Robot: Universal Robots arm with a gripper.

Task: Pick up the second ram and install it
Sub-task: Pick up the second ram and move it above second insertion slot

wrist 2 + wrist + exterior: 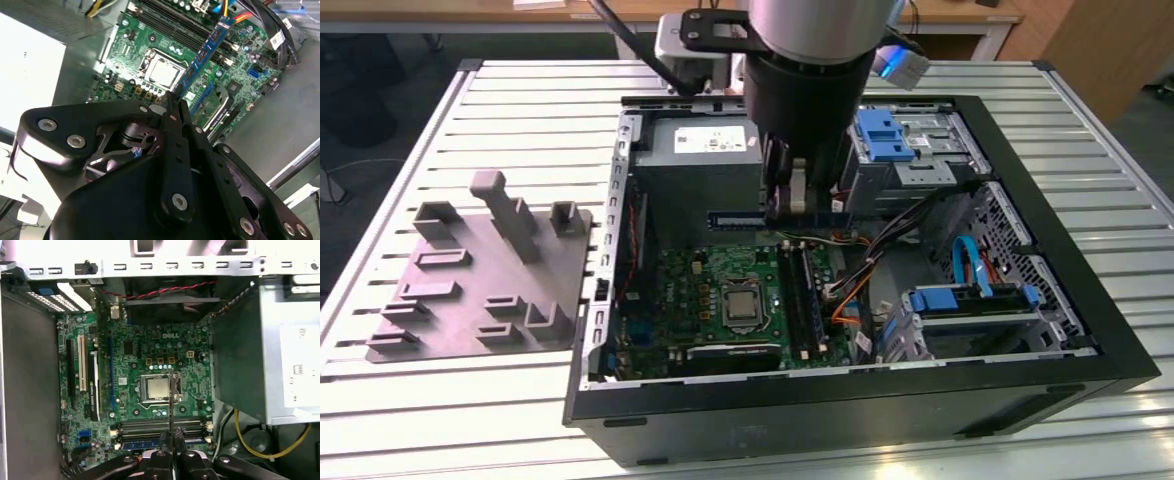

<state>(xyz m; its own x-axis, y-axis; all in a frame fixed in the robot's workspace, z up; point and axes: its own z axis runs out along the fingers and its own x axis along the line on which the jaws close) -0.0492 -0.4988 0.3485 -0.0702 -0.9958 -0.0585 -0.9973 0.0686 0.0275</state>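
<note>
My gripper [176, 100] is clamped tight on the second ram [204, 51], which I see held edge-on above the motherboard [131, 47] inside the case [854, 410].

Open room above memory slots [803, 295], power supply [700, 165] and cables [891, 248] close beside

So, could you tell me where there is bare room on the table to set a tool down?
Bare slatted table lies beyond the grey fixture, and in a strip between the fixture and the near edge. Inside the computer case it is crowded: motherboard, cables, and the hand holding the second ram above them.
</note>
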